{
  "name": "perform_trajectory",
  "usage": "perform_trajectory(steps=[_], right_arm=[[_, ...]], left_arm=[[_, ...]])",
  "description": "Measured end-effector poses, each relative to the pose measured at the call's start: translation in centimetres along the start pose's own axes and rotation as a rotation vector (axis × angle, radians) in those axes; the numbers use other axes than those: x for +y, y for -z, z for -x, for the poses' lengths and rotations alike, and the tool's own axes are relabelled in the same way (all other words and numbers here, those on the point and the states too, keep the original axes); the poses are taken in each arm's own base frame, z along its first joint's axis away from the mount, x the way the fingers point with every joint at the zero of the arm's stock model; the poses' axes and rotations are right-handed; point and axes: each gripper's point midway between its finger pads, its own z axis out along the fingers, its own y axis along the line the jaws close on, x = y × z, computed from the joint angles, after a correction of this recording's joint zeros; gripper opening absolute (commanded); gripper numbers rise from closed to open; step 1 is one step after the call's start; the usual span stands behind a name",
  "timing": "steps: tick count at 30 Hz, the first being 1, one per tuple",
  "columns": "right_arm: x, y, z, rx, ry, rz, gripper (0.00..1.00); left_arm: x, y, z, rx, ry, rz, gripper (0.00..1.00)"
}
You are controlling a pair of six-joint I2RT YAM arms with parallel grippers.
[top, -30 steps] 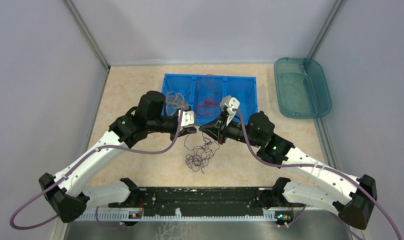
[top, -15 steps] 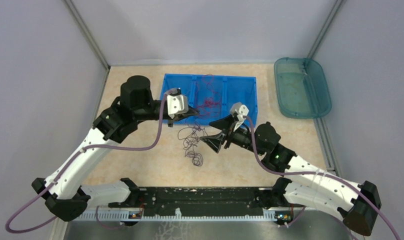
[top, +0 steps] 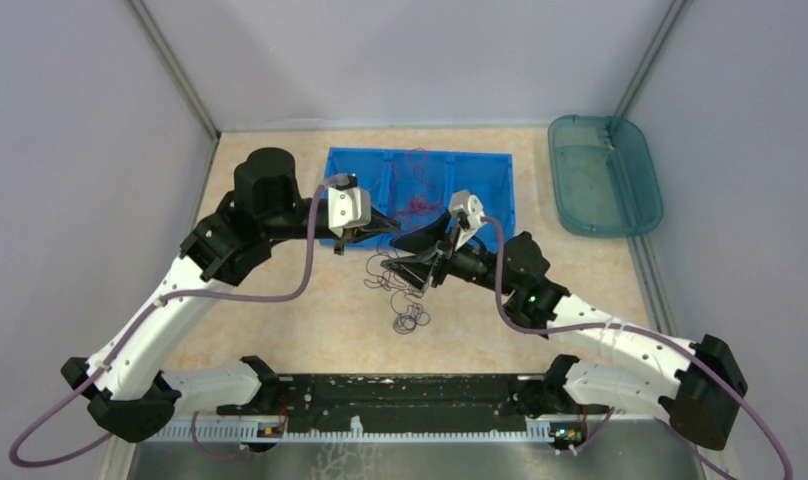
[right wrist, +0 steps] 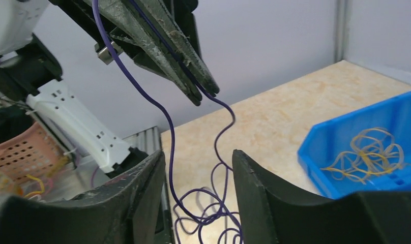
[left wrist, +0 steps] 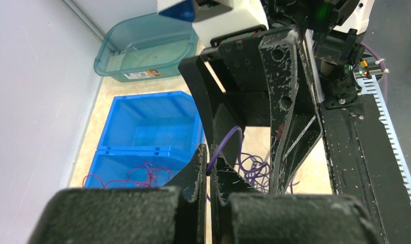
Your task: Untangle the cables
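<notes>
My left gripper (top: 388, 228) is shut on one dark purple cable (left wrist: 228, 144), which loops out of its tips (left wrist: 211, 161). The strand hangs down to a loose purple tangle (top: 392, 274) on the table. My right gripper (top: 406, 254) is open just right of it. In the right wrist view the hanging strand (right wrist: 169, 133) passes between the spread fingers (right wrist: 196, 158) untouched. A small purple bunch (top: 412, 320) lies apart, nearer the arm bases. Red cables (top: 417, 204) lie in the blue tray's middle compartment, and orange-yellow ones (right wrist: 367, 154) lie in an end one.
The blue three-part tray (top: 492, 190) sits behind both grippers. A teal tub (top: 604, 175) stands at the back right. The two grippers are very close together above the tangle. A black rail (top: 400, 392) runs along the near edge.
The left gripper shut on a purple cable and lifted it. The right gripper opened and came in around the hanging strand. A small bunch now lies apart.
</notes>
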Motion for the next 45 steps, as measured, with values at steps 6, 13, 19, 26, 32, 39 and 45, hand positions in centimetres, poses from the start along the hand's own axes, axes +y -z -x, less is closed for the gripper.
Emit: perform_trajectory(steps=[6,13,19,26,32,39,45], right_arm=[[1.4,-1.5,-1.7,0.028,-0.103,0.116,0.45],[2.7,-2.4,-3.9,0.08,-0.193,0.206,0.44],[2.8,-2.7,-4.9,0.081,-0.229,0.223,0.41],[1.3,-0.7,-9.8,0.144,-0.279,0.155,0.41],[-0.6,1.3,-14.3,0.213,-0.318,0.051,0.41],[-2.8,3.8,-18.3,0.263,-0.334,-0.079,0.51],[-4.0,4.2,-17.5,0.238,-0.294,-0.157,0.7]], left_arm=[[0.1,-0.2,-0.1,0.006,-0.005,0.003,0.0],[2.3,-1.0,-0.5,0.021,-0.052,0.08,0.0],[5.4,-1.1,0.7,0.017,-0.128,0.192,0.0],[8.7,0.9,7.3,-0.08,-0.245,0.324,0.0],[9.6,2.9,12.0,-0.164,-0.31,0.381,0.0],[10.1,3.7,13.9,-0.191,-0.351,0.411,0.0],[10.0,3.7,13.8,-0.186,-0.348,0.406,0.0]])
